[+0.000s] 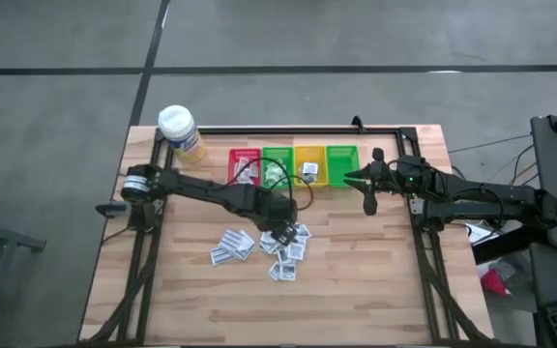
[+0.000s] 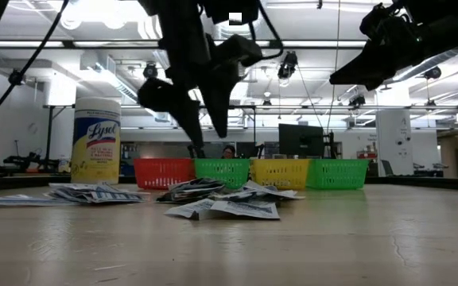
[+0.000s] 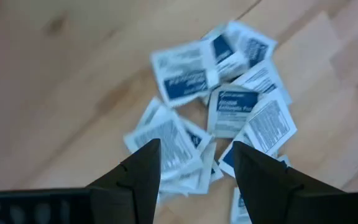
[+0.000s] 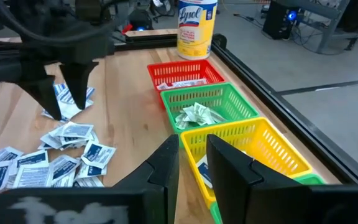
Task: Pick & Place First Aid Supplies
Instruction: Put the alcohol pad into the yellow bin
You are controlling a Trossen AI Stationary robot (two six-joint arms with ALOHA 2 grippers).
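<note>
High view: the left gripper (image 1: 280, 232) is hanging over the sachets (image 1: 259, 246), which are lying loose on the table (image 1: 375, 290), at about 6 o'clock from the bins (image 1: 294, 164). The right gripper (image 1: 367, 198) is waiting at 2 o'clock from the pile, just off the bins' right end. A bottle (image 1: 182, 131) is standing at the 10 o'clock corner.

Low view: the left gripper (image 2: 207, 131) is hovering clear above the sachets (image 2: 225, 202), fingers spread and holding nothing. Office fittings and ceiling lights are showing behind the bins (image 2: 249, 172).

Left wrist view: the fingers (image 3: 143, 171) are standing wide apart, straddling the overlapping sachets (image 3: 229, 115). These are looking light, thin, limp and slick; a pinch on one exposed edge seems best, since two may lift together.

Right wrist view: the right gripper (image 4: 192, 163) is standing partly open and empty, facing the bins (image 4: 210, 109). The smooth plank top is offering little grip.
</note>
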